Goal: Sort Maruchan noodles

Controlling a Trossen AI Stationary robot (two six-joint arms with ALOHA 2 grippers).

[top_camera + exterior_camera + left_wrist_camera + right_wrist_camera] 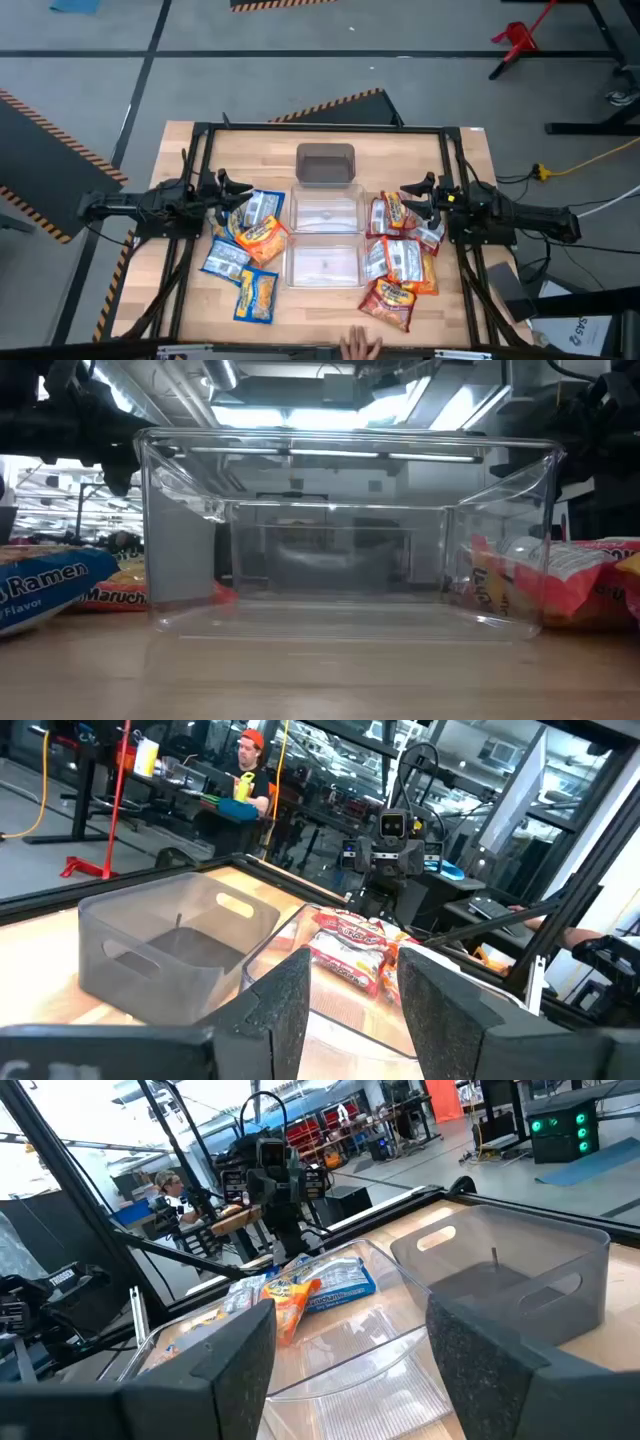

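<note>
Both our left end effector (pixel 228 186) and right end effector (pixel 408 190) hover released, empty. The Maruchan noodles (pixel 258 236) just below them look light, crinkly and slippery. We judge a pinch across a packet's short edge safest, gently, since the brittle block inside cracks.

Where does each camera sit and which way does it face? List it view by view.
High view: overhead, straight down on the table; left hand and right hand show.
Low view: table height, through the clear bin.
Left wrist view: past its own open fingers toward the right arm.
Right wrist view: past its own open fingers toward the left arm.
Both wrist views share the grey bin and noodle packets.
</note>
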